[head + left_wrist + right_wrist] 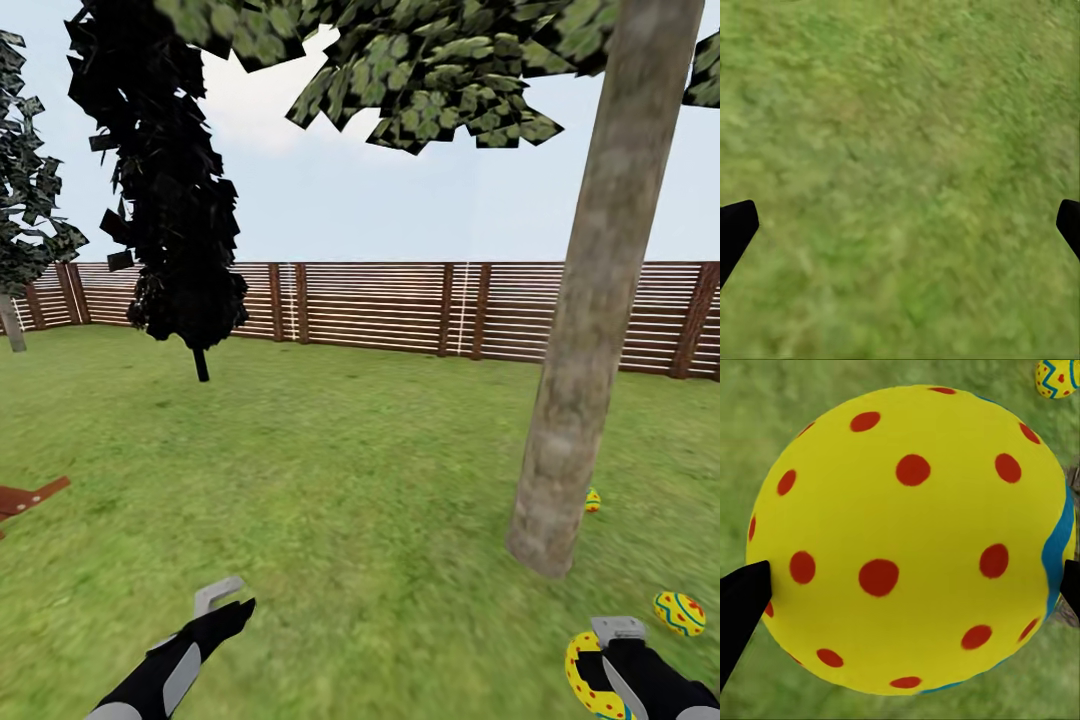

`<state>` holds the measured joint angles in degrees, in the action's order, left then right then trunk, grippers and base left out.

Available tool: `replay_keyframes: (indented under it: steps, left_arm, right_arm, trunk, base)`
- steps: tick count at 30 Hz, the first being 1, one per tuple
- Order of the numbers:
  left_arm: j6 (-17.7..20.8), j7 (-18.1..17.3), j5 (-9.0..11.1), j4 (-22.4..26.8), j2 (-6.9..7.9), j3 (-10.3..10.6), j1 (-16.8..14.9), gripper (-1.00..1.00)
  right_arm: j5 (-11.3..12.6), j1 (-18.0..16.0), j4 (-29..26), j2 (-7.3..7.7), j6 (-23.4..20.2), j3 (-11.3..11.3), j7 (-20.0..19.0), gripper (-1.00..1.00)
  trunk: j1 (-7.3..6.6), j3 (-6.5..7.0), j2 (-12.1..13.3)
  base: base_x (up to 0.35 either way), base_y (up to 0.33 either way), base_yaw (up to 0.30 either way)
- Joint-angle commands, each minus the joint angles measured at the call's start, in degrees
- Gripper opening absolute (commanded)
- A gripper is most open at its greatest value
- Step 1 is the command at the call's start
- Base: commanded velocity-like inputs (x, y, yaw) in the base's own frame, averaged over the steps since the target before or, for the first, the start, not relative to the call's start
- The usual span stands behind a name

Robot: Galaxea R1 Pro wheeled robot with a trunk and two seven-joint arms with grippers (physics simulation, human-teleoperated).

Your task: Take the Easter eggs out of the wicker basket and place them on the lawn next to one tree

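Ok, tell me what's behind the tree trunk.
Behind the tree trunk, an Easter egg peeks out on the lawn, partly hidden by the trunk; farther back stands the fence.

A nearly black-leaved tree (165, 190) stands on a thin dark stem towards the far left of the grass. Behind it a brown horizontal-slat wooden fence (400, 305) runs across the whole far edge. A dark grey-green mottled tree (25, 200) rises at the far left corner. Pale blue sky (400, 200) with faint cloud lies above. A reddish-brown wooden piece (25, 497) juts in at the left edge.
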<state>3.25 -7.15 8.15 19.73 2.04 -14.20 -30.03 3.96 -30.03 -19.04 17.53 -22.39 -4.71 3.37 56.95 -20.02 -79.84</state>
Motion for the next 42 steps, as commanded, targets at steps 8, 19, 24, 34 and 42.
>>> replay_keyframes:
  steps: [8,19,24,34,42]
  left_arm:
    - [0.28,-0.34,0.55,0.04,-0.10,-0.22,-0.03,1.00]
    - [0.26,-0.33,0.55,0.04,-0.03,-0.22,-0.03,1.00]
    - [0.26,-0.32,0.55,0.04,-0.03,-0.22,-0.03,1.00]
    - [0.26,-0.32,0.55,0.03,-0.10,-0.31,-0.03,1.00]
    - [0.26,-0.32,0.55,0.01,-0.14,-0.29,-0.03,1.00]
  right_arm:
    - [0.44,-0.03,-0.12,0.07,-0.69,-0.47,0.32,-1.00]
    - [0.43,-0.03,-0.12,-0.30,-0.49,-0.55,0.32,-1.00]
    - [0.35,-0.03,-0.12,-0.73,-0.64,-0.56,0.32,-1.00]
    - [0.35,-0.03,-0.12,-0.67,-0.64,-0.56,0.29,-1.00]
    - [0.35,-0.03,-0.12,-0.66,-0.64,-0.56,0.27,-1.00]
  trunk:
    - [0.03,-0.07,-0.04]
    - [0.03,0.06,-0.04]
    - [0.03,0.47,-0.04]
    - [0.03,1.27,-0.04]
    - [0.03,1.85,-0.04]
  base:
    - [0.236,0.268,0.000]
    - [0.243,0.259,-0.018]
    - [0.243,0.258,-0.168]
    - [0.237,0.263,-0.193]
    - [0.224,0.272,-0.216]
